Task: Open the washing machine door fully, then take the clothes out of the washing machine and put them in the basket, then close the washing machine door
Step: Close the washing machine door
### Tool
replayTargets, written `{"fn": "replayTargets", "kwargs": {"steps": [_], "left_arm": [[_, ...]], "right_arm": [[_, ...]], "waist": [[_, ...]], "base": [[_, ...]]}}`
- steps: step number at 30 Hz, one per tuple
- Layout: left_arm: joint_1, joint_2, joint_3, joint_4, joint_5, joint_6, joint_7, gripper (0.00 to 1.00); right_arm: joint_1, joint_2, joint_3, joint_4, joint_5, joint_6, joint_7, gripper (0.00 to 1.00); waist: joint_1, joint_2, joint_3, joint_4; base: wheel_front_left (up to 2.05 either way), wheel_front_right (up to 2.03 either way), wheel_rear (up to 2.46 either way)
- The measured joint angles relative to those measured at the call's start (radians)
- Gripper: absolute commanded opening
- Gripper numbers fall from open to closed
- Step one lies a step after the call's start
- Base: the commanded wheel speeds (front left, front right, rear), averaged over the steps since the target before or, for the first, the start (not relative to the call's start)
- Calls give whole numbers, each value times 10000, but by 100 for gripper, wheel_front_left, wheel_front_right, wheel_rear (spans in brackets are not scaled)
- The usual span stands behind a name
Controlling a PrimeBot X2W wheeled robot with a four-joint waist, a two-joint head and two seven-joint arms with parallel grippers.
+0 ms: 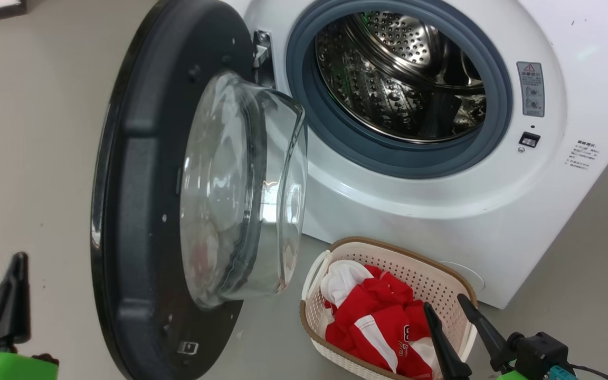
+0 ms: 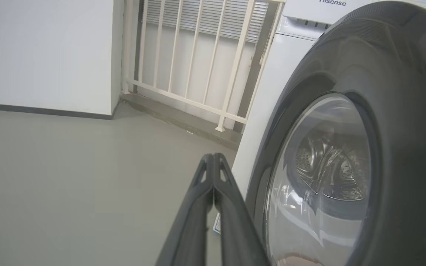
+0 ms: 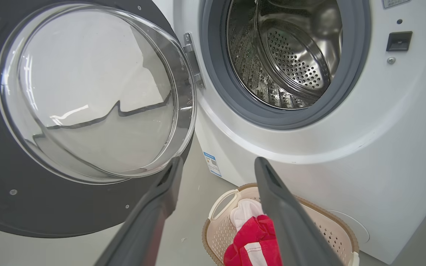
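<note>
The washing machine (image 1: 441,211) stands open, its door (image 1: 140,211) swung wide from the hinge side. Just before the machine's front, the basket (image 1: 420,264) holds the red-and-white clothes (image 1: 378,316). The right gripper (image 1: 444,301) is spread above the basket. The left gripper (image 2: 213,159), pressed together on nothing, is beside the door's outer face.

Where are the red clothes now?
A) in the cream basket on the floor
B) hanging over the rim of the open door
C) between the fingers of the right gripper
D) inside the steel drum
A: the red clothes lie in the basket in front of the washing machine, whose drum shows bare steel, and the right gripper stands open with nothing between its fingers.
</note>
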Motion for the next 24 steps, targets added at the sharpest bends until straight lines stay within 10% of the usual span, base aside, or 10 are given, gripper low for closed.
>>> {"fn": "replayTargets", "kwargs": {"steps": [10,24], "left_arm": [[-81,1695,-2326,-828,-2621,0,-2,0],[-230,2236,-3864,-1517,-2905,2,-2,0]], "right_arm": [[-57,0,-38,0,-10,0,0,100],[-205,4,-40,8,-12,0,0,100]], "waist": [[0,0,211,-179],[0,0,324,-346]], "base": [[0,0,0],[0,0,0]]}}
